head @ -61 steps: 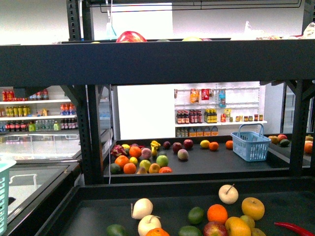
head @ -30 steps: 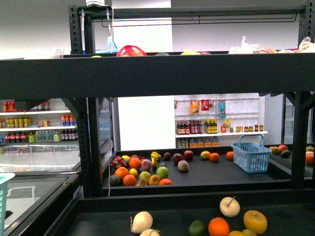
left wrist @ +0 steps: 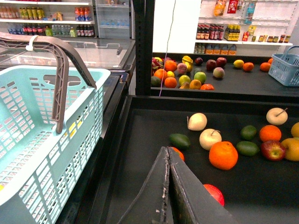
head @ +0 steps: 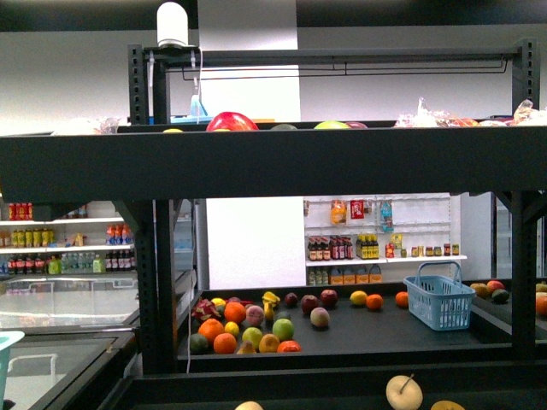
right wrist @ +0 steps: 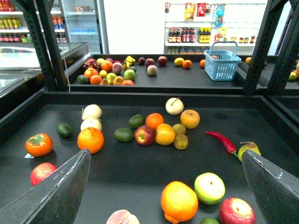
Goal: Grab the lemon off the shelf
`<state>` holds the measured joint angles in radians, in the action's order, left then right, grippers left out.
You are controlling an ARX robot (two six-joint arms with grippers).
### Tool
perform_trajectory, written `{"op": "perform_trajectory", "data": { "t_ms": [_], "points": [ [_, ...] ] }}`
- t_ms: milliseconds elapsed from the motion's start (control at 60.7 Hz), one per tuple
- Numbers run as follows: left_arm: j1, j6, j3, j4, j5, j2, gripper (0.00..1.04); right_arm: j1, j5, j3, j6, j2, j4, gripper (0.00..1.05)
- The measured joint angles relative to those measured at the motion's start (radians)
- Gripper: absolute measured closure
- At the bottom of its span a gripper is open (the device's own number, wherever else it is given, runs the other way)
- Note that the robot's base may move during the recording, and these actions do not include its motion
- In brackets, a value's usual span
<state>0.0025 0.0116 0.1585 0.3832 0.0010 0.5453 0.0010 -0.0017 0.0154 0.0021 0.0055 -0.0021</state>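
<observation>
The shelf (head: 273, 162) is a black rack with wide dark tiers; its lower tier (right wrist: 140, 175) carries scattered fruit. A small yellow lemon-shaped fruit (right wrist: 179, 61) lies on the farther black rack beside an orange (right wrist: 187, 64); it also shows in the front view (head: 358, 298). Nearer, a yellow-orange fruit with a nub (right wrist: 179, 201) lies between my right gripper's spread fingers. Which one is the lemon I cannot tell. My right gripper (right wrist: 166, 153) is open and holds nothing. My left gripper (left wrist: 168, 150) is shut and empty, above the tier's left part. Neither arm shows in the front view.
A pale teal basket (left wrist: 42, 140) with a grey handle stands left of the rack. A blue basket (right wrist: 222, 64) sits on the far rack. A red chilli (right wrist: 222, 140), apples, oranges and avocados lie across the near tier. Black uprights (right wrist: 46, 42) flank it.
The front view has risen: the near tier's fruit has slid down almost out of the picture, and the top tier and the rail above it now show.
</observation>
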Motion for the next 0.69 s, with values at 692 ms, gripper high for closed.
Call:
{"op": "perform_trajectory", "data": {
  "t_ms": [692],
  "points": [
    [0.0, -0.001, -0.146, -0.139, 0.0, -0.301, 1.02, 0.0, 0.0, 0.0, 0.0, 0.0, 0.0, 0.07]
  ]
}}
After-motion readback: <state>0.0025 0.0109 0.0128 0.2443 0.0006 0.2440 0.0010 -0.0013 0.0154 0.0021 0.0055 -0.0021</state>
